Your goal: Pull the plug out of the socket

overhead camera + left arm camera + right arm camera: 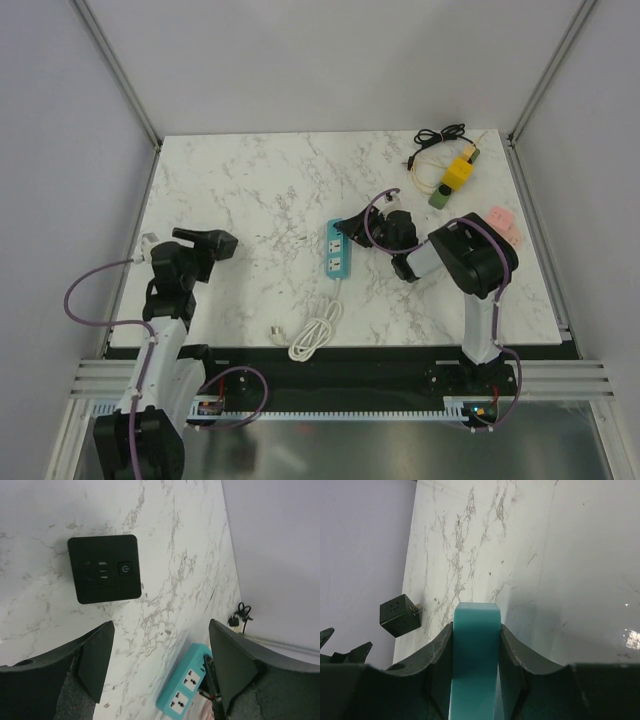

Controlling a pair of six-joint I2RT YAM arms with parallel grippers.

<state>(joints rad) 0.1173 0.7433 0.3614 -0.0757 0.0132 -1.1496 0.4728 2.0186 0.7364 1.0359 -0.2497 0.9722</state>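
The teal power strip lies mid-table, its white cord coiled toward the front edge. My right gripper is shut on the strip's far end; in the right wrist view the strip sits tight between both fingers of the right gripper. The black cube plug lies loose on the marble, apart from the strip, whose two visible sockets are empty. It shows with bare prongs in the right wrist view. My left gripper is open and empty above the table near the plug, at the left in the top view.
A yellow block with green pieces and a black cable lie at the back right. A pink item lies near the right edge. Grey walls enclose the marble table.
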